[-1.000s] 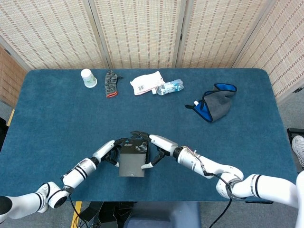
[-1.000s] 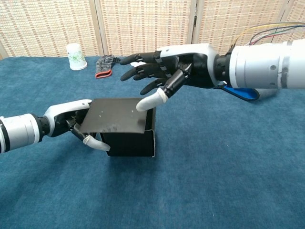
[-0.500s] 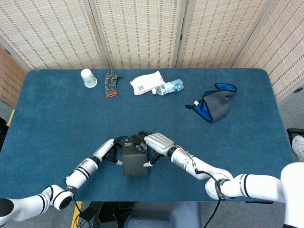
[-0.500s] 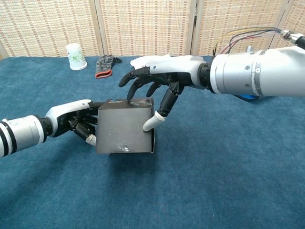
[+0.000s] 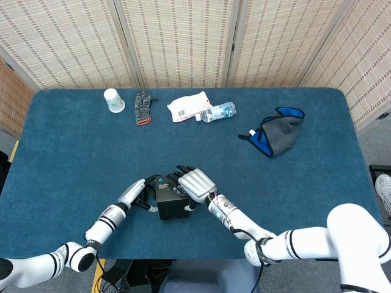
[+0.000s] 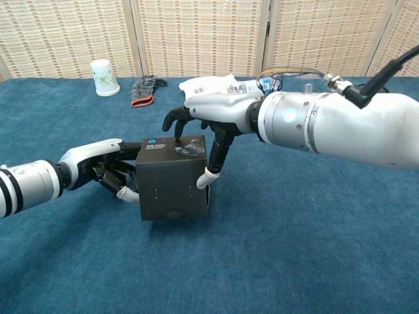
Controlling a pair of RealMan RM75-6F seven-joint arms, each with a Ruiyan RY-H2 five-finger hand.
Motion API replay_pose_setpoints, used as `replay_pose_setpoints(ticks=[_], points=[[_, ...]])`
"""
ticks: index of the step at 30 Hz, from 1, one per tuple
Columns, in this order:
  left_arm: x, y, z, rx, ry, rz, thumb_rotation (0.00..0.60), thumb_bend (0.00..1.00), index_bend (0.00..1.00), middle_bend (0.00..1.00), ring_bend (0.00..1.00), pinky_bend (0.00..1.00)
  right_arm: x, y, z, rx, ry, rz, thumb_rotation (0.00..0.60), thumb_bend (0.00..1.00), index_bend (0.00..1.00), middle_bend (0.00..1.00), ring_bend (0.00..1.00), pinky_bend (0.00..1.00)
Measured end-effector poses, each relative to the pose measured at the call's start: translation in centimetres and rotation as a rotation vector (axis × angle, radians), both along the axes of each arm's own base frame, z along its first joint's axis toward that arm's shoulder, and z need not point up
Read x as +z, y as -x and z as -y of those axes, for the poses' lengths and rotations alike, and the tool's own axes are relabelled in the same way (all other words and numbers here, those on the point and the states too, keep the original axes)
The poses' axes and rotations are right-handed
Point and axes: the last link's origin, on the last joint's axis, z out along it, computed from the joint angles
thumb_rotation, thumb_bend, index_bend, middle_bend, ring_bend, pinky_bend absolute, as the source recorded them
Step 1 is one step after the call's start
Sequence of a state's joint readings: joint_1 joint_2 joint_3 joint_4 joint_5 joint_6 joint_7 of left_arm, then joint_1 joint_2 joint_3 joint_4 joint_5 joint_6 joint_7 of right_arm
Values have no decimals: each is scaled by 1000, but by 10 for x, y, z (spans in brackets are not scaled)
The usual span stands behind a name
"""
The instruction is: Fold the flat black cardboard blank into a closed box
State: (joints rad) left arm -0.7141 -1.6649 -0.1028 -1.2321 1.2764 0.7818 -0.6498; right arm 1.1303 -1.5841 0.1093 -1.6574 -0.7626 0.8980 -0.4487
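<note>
Between both robot hands, black box (image 6: 172, 185) stands closed, cube-shaped.

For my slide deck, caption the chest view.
Both hands, left and right, press the black box closed.

Far side of black box (image 6: 173, 176) behind right hand (image 6: 206, 118); left hand (image 6: 108, 171) palm hidden.

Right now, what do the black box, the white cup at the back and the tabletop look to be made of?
Box: matte black cardboard, judging by its flat panels and crisp folded edges. Cup: probably paper, matte white with a faint green print, though thin plastic is possible. Tabletop: covered in blue fabric like felt or short carpet, with a fuzzy, unreflective surface.
</note>
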Motion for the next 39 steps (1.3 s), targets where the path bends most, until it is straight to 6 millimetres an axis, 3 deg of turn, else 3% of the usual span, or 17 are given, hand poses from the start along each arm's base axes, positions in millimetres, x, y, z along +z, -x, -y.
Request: replay_pose_setpoints(ticks=[14,20,31,39], points=[[0,-2,1,31,-2,11,600,134,169,260,499,691,-16,5,-5,96,105,-70,600,0,151,152,107,168],[3,-2,0,38,-9,14,600,134,154,251,499,692,-20,7,-5,129,137,-96,600,0,214,199,107,169],[16,0,5,1,45,-32,600,134,11,106,497,692,-29,8,-7,195,182,-146,600,0,253,220,107,168],[27,1,10,-18,71,-53,600,134,0,1,464,689,-31,5,-7,207,189,-157,600,0,258,226,107,168]])
